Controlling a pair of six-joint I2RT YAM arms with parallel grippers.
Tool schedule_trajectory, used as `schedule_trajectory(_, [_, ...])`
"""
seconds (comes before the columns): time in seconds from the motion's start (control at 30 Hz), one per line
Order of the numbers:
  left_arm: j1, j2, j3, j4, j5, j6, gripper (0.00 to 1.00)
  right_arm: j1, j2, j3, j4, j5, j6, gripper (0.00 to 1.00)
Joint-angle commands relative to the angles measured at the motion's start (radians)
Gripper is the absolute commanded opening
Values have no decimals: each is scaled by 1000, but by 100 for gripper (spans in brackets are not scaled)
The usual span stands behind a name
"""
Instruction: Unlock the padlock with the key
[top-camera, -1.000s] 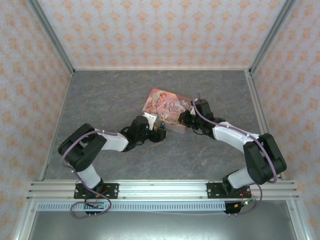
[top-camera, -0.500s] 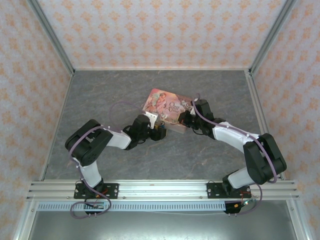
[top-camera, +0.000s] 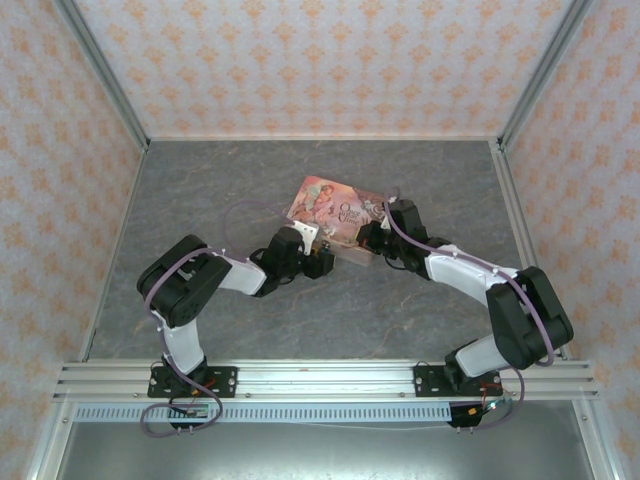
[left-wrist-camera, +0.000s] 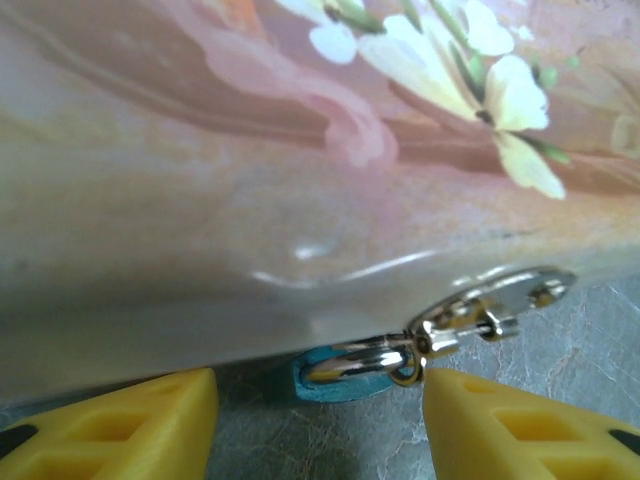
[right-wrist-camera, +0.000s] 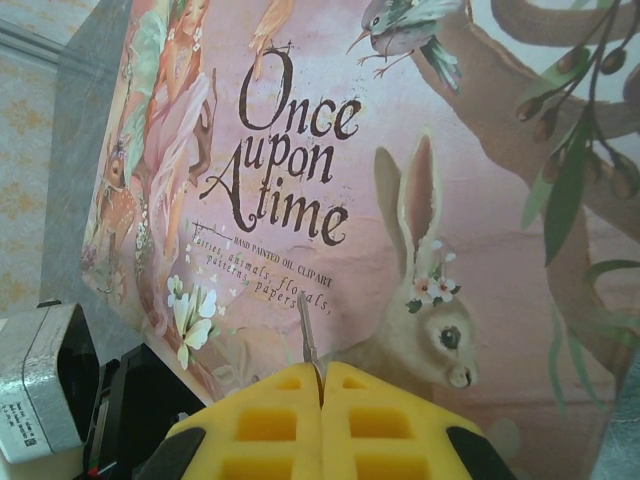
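The tiny blue padlock (left-wrist-camera: 345, 378) lies under the front edge of the pink tin (left-wrist-camera: 300, 180). Its silver shackle (left-wrist-camera: 365, 360) is hooked through the tin's metal hasp (left-wrist-camera: 500, 300). My left gripper (left-wrist-camera: 318, 425) is open, one yellow finger (left-wrist-camera: 120, 425) on each side of the padlock without touching it. My right gripper (right-wrist-camera: 322, 385) is shut on the key (right-wrist-camera: 307, 330), whose thin silver blade sticks up over the tin's lid (right-wrist-camera: 450, 150). In the top view the left gripper (top-camera: 318, 262) sits at the tin's near edge and the right gripper (top-camera: 368, 238) at its right end.
The tin (top-camera: 335, 208) lies mid-table on the grey marbled surface (top-camera: 220, 190), angled toward the back left. Patterned walls and metal frame posts (top-camera: 100, 70) close in the sides and back. The left gripper's black body (right-wrist-camera: 140, 400) lies close beside the right fingers.
The left arm has pushed its gripper down and closer to the tin's near edge, covering the padlock from above. The right arm has stayed put.
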Motion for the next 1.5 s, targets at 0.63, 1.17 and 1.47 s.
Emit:
schedule_trajectory(0.63, [-54, -4, 107, -22, -42, -47, 41, 10, 19, -62, -80, 50, -21, 0])
schedule_trajectory(1.17, [-69, 16, 138, -36, -74, -93, 29, 10, -11, -80, -58, 55, -37, 0])
schedule_trajectory(1.47, [-74, -39, 180, -169, -42, -163, 25, 9, -233, -125, -104, 151, -173, 0])
